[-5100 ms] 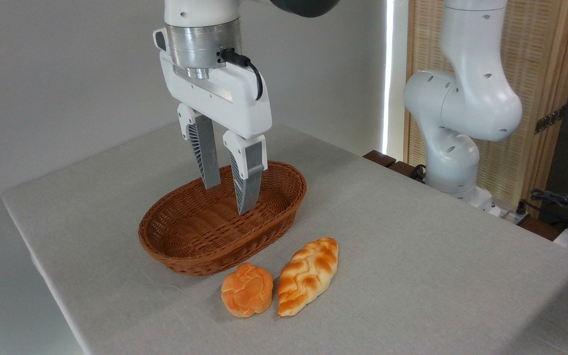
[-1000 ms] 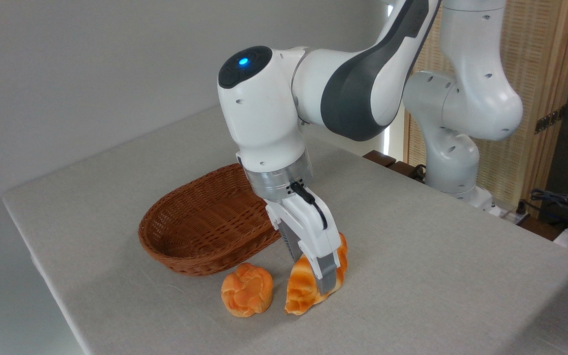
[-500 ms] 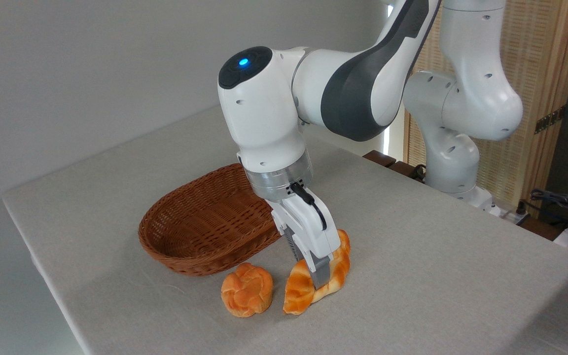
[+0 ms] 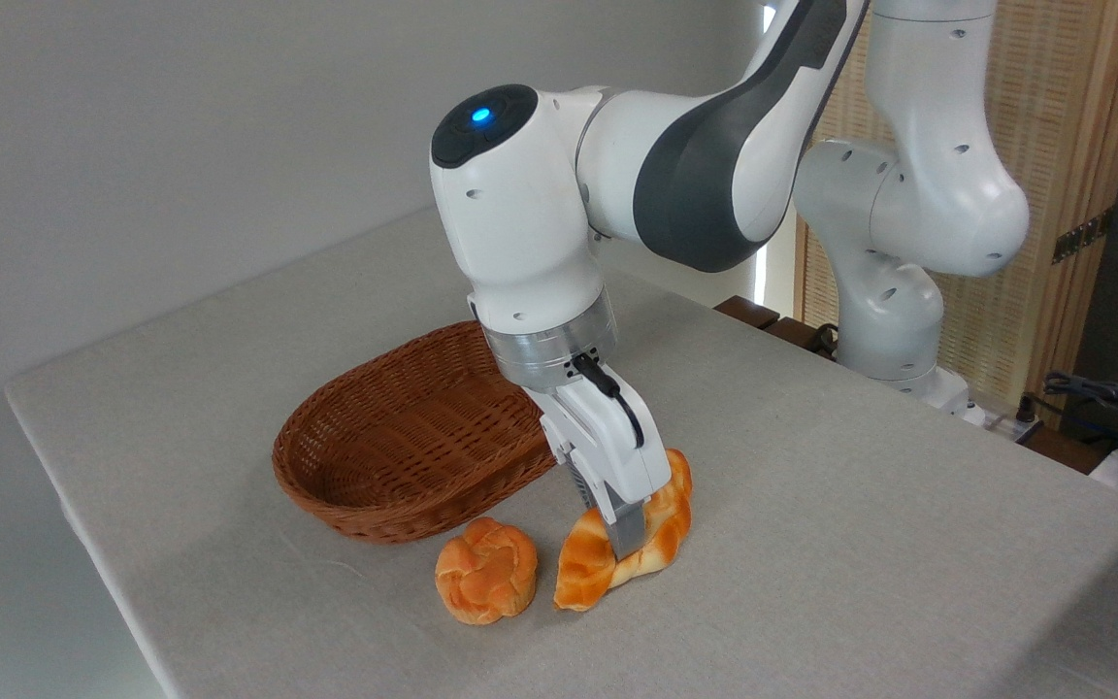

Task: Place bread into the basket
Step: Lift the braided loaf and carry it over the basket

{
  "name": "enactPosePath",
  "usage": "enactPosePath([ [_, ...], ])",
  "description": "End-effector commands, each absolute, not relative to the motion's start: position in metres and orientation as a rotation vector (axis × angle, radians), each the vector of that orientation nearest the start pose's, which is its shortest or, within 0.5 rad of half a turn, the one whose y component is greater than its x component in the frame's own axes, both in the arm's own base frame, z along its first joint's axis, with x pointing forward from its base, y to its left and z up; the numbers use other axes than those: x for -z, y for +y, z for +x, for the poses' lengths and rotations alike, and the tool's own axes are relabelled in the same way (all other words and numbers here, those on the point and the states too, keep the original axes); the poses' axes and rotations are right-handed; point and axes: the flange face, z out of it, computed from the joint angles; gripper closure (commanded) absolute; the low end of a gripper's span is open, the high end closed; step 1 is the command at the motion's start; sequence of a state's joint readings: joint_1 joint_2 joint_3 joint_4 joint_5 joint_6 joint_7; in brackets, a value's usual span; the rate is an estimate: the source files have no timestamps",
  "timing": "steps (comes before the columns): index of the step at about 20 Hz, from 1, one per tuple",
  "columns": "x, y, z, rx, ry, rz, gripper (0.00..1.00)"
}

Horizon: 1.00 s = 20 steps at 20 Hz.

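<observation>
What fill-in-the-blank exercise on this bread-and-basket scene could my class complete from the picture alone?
1. The gripper is shut on the braided ____.
2. The wicker basket holds ____ pieces of bread.
3. The round bun lies on the ____, in front of the basket.
4. In the picture, the bun lies to the ____ of the loaf.

Missing words: loaf; no; table; left

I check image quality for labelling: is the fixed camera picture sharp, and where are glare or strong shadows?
Fixed camera: sharp on the braided loaf, gripper and wicker basket; light soft, shadows faint; one overexposed window strip behind the arm.
</observation>
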<state>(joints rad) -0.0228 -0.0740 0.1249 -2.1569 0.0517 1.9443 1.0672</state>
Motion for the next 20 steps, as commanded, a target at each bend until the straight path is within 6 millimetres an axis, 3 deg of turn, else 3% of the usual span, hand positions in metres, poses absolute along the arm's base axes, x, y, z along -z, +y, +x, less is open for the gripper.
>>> enactPosePath([
  [1, -0.441, 0.058, 0.503, -0.214, 1.535, -2.773, 0.85],
  [3, -0.471, 0.055, 0.511, -0.174, 1.527, -2.781, 0.85],
  [6, -0.501, 0.032, 0.520, -0.068, 1.554, -2.798, 0.82],
  [10, -0.526, -0.037, 0.526, 0.052, 1.619, -2.830, 0.78],
  [12, -0.525, -0.079, 0.523, 0.031, 1.642, -2.812, 0.74],
  [14, -0.521, -0.105, 0.520, 0.022, 1.694, -2.786, 0.71],
  [15, -0.519, -0.119, 0.518, 0.019, 1.717, -2.779, 0.54],
  [16, -0.514, -0.131, 0.519, 0.021, 1.710, -2.796, 0.22],
  [17, -0.507, -0.144, 0.519, 0.006, 1.697, -2.809, 0.07],
  [18, -0.504, -0.152, 0.519, 0.001, 1.674, -2.819, 0.00],
  [20, -0.498, -0.155, 0.521, -0.008, 1.643, -2.841, 0.00],
])
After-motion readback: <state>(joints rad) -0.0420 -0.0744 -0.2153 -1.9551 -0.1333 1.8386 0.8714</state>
